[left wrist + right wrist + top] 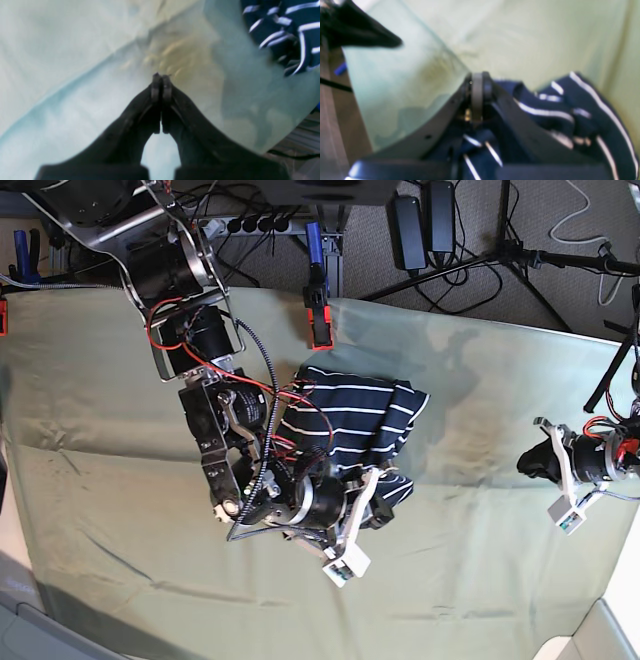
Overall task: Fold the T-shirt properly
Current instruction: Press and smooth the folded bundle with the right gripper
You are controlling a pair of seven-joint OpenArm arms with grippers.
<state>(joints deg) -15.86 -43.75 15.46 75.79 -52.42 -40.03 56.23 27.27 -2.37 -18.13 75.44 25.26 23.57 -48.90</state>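
Two arms work over our table, which is draped in a pale green cloth. The T-shirt lies bunched near the middle of it. Our right gripper is in the air over the shirt's near edge, jaws together, though we cannot tell whether fabric is pinched. Our left gripper hangs well apart over bare cloth, jaws together, holding nothing.

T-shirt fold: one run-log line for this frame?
T-shirt: bunched on green cloth, unfolded | right gripper: jaws shut, over shirt's near edge, grip unclear | left gripper: jaws shut, empty, over cloth, clear of shirt
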